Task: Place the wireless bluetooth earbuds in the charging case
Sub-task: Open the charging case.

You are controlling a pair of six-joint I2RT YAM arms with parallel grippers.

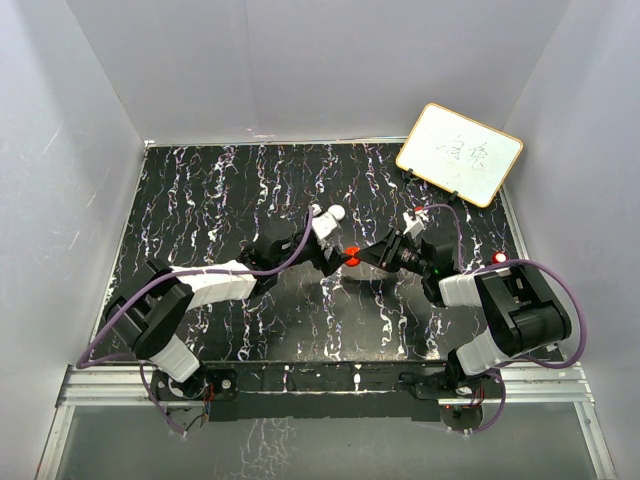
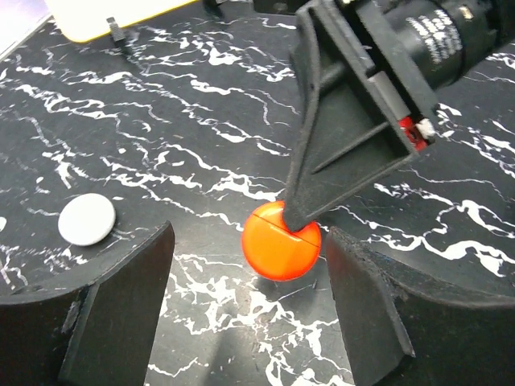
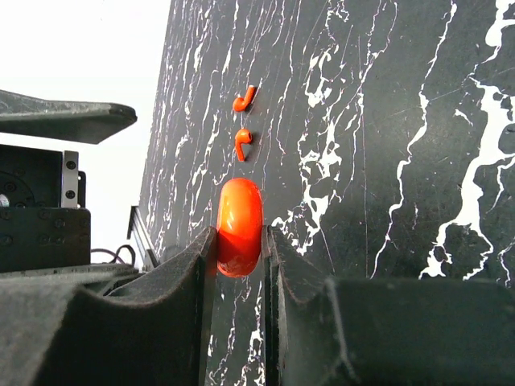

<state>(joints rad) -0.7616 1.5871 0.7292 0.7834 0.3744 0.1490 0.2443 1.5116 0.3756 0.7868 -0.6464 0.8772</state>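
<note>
Top view high, downward; wrist views close, share orange case (image 2: 282, 253).

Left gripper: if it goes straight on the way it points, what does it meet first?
Most likely the orange charging case, just ahead of the open left gripper and clamped by the right gripper.

1. The table top (image 2: 161, 121) was a smooth black sheet veined white like marble, with a faint sheen.
2. The charging case (image 3: 240, 227) was glossy orange plastic, bright with highlights.
3. The red earbuds (image 3: 242, 143) had the same shiny plastic look.
4. The right gripper's fingers (image 3: 362, 330) were matt black and slightly grainy.
5. The white disc (image 2: 87, 219) looked dull and smooth.
6. The rail (image 1: 100, 388) along the table's near edge was bare silvery metal.
</note>
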